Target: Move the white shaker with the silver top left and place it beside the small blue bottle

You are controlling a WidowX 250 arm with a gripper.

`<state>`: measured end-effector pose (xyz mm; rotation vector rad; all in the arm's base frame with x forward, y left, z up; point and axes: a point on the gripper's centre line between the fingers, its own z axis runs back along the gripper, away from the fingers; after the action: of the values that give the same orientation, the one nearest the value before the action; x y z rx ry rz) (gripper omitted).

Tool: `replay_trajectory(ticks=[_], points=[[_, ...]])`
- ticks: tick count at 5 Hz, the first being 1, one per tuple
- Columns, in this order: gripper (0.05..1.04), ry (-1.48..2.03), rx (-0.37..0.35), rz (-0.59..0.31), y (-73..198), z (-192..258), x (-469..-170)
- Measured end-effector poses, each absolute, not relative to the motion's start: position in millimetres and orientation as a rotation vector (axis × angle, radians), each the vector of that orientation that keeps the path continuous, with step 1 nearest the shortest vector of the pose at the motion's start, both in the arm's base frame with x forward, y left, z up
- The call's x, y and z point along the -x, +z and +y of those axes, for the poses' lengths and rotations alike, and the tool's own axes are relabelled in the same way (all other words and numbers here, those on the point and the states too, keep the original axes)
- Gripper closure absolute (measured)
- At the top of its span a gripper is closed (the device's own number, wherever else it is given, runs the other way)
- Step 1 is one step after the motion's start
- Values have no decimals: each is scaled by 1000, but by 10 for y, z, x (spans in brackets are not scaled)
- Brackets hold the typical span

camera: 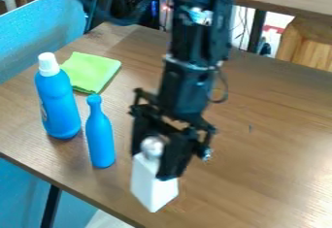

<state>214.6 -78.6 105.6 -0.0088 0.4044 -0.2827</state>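
One white bottle (153, 188) is gripped near its rounded top by my pincer (153, 163); beside me on the counter (259, 159) stand a slim blue bottle (100, 139) and a wider blue bottle (57, 101). Even pressure, without twisting, should prevent slipping.

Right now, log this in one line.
end effector: gripping white bottle near top | slim blue bottle, capped blue bottle: upright | green cloth: on table

The white bottle (153, 186) has a smooth, angular body and a rounded, paler grey top. It stands roughly upright, to the right of the slim blue bottle (100, 137) and nearer the camera, its top at the gripper (154, 161).
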Motion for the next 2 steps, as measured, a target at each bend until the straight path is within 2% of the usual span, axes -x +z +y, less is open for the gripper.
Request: replay_trajectory(ticks=[1,2], points=[[438,-181,26,350,1047,-497,-1959],[438,-164,-7,303,1013,-395,-2005]])
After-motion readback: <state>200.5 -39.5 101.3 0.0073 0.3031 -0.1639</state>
